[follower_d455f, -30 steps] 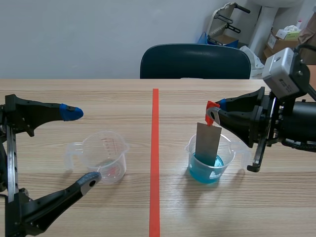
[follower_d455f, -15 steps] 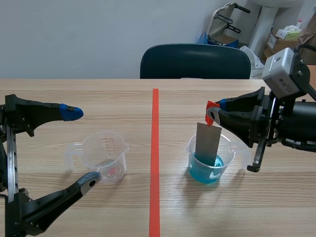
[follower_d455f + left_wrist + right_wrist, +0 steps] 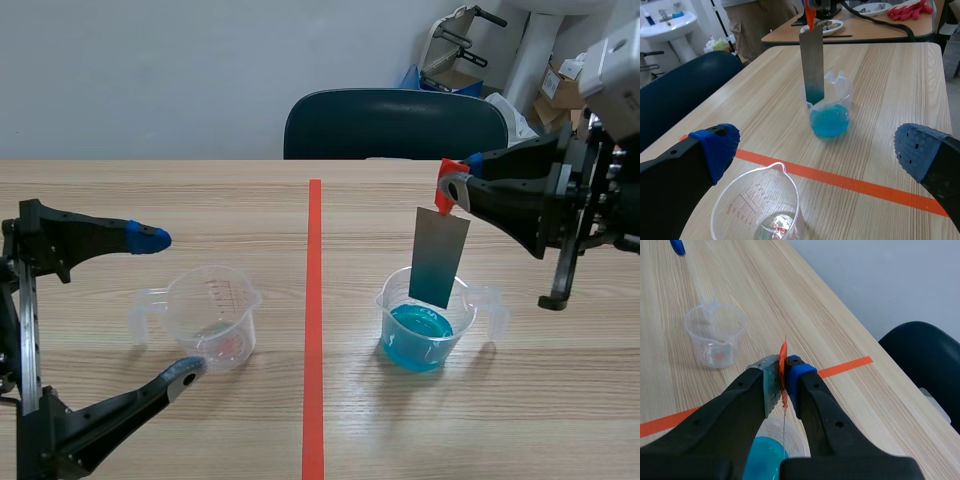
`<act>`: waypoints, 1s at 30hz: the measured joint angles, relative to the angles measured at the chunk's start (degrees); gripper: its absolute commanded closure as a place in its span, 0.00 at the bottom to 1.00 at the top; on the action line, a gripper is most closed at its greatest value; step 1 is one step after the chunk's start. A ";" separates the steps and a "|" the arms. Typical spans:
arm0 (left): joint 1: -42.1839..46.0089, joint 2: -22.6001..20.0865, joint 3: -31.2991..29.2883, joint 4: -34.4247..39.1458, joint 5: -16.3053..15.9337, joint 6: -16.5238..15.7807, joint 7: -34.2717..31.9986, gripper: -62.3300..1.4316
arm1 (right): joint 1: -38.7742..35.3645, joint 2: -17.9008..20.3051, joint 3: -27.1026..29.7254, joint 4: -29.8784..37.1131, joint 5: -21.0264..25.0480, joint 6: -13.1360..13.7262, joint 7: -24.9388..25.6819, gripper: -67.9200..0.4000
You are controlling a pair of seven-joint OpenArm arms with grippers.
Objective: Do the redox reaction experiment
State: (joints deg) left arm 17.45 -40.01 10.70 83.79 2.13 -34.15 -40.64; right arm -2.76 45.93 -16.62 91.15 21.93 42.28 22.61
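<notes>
"Scene view: where's the thin grey metal strip [image 3: 440,258]?"

"My right arm's fingers [image 3: 800,385] are clamped on its orange-red tab [image 3: 452,172]. It hangs upright, long axis vertical, with its lower end at the mouth of the clear plastic cup of blue liquid [image 3: 425,335] on the wooden table [image 3: 560,400]."

"And the left?"

"Left fingers [image 3: 148,238] are spread wide, holding nothing, either side of the clear measuring cup [image 3: 212,315], well apart from the strip. I judge the next move is purely vertical, right arm only."

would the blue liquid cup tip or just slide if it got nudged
Probably slides: the cup is squat and filled low. Thin clear plastic, so likely light. The strip hangs into it, so a shove might hit that.
</notes>
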 measured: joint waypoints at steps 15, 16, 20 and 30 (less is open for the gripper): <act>0.00 0.00 0.00 0.00 0.00 0.00 2.67 0.00 | -0.11 5.99 1.81 8.76 13.46 0.09 -11.67 0.98; 0.00 0.00 0.00 0.00 0.00 0.00 2.62 0.00 | -0.11 5.99 2.49 9.38 13.99 0.02 -12.61 0.98; 0.00 0.00 0.00 0.00 0.00 0.00 2.49 0.00 | -0.17 5.97 4.48 11.67 16.96 0.02 -17.14 0.98; 0.00 0.00 0.00 0.00 0.00 0.00 2.49 0.00 | -4.13 5.97 11.13 19.65 21.44 0.07 -22.34 0.98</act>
State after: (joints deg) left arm 17.45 -40.01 10.70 83.79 2.13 -34.15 -38.15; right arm -6.90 51.90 -5.50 110.80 43.38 42.35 0.27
